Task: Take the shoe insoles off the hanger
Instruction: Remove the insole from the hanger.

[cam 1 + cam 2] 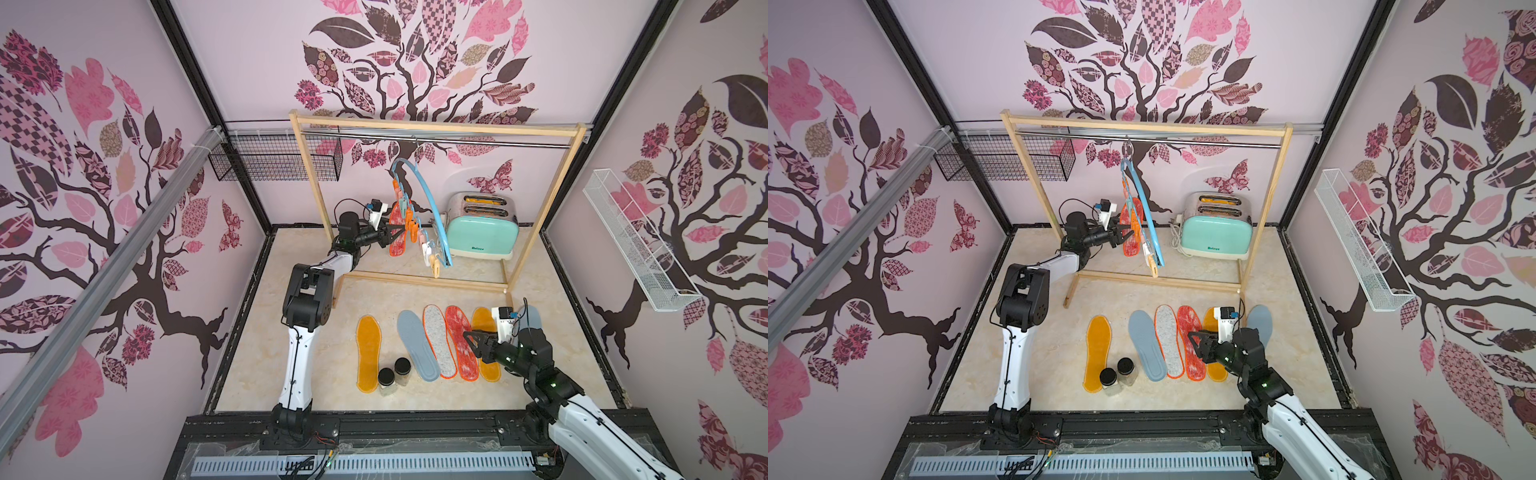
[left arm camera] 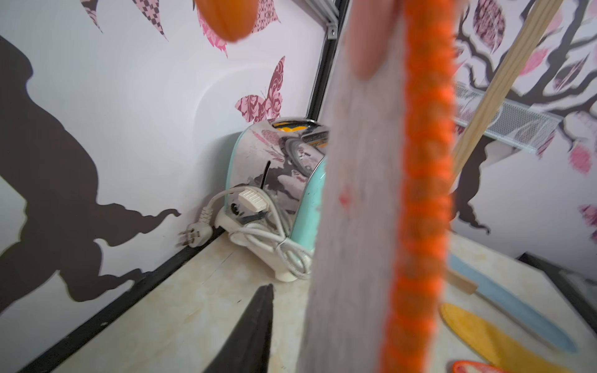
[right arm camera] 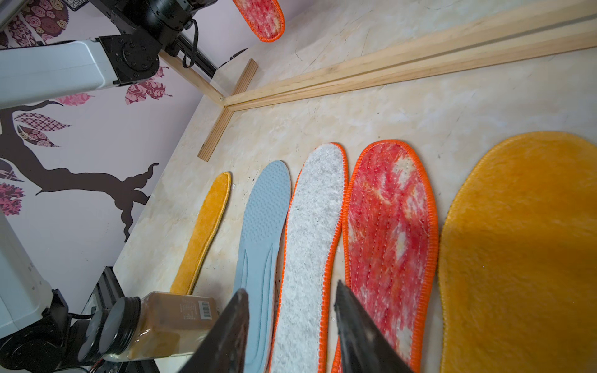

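Note:
The light blue hanger [image 1: 428, 208] hangs by its hook from the metal rail, its clothespins [image 1: 409, 220] in a row. One red-white, orange-edged insole [image 1: 398, 232] still hangs clipped there. My left gripper [image 1: 395, 235] is at this insole's middle. In the left wrist view one finger [image 2: 255, 323] shows beside the insole's grey back [image 2: 355, 226], and the other finger is hidden. Several insoles lie side by side on the table: yellow [image 1: 368, 353], grey-blue [image 1: 417, 345], felt [image 1: 439, 340], red [image 1: 461, 343]. My right gripper [image 3: 290, 287] hovers open and empty above them.
The wooden frame [image 1: 436, 124] stands across the back, its base bar [image 1: 424, 280] on the table. A mint toaster [image 1: 482, 226] sits behind it. Two black-lidded jars [image 1: 392, 376] stand next to the yellow insole. Wire baskets hang on the back and right walls [image 1: 274, 160].

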Robot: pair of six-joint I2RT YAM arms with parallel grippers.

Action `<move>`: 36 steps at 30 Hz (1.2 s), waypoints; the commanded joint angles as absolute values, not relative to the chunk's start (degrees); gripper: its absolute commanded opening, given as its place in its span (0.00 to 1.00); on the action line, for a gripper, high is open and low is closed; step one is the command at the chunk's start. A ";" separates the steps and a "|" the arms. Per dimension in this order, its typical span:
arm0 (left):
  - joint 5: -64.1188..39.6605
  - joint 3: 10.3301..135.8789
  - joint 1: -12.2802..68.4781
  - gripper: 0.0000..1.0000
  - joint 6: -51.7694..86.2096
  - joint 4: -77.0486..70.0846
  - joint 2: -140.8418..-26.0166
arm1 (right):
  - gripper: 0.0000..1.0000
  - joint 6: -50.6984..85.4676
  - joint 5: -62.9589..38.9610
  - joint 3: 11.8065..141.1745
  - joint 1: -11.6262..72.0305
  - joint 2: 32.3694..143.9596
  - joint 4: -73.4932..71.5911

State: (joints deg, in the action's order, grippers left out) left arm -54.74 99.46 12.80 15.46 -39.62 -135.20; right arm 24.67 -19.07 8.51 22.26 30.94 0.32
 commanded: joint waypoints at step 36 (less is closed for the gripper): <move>-60.40 95.42 13.93 0.00 15.38 -33.27 -127.49 | 0.47 14.76 -24.63 67.35 17.28 87.18 -7.18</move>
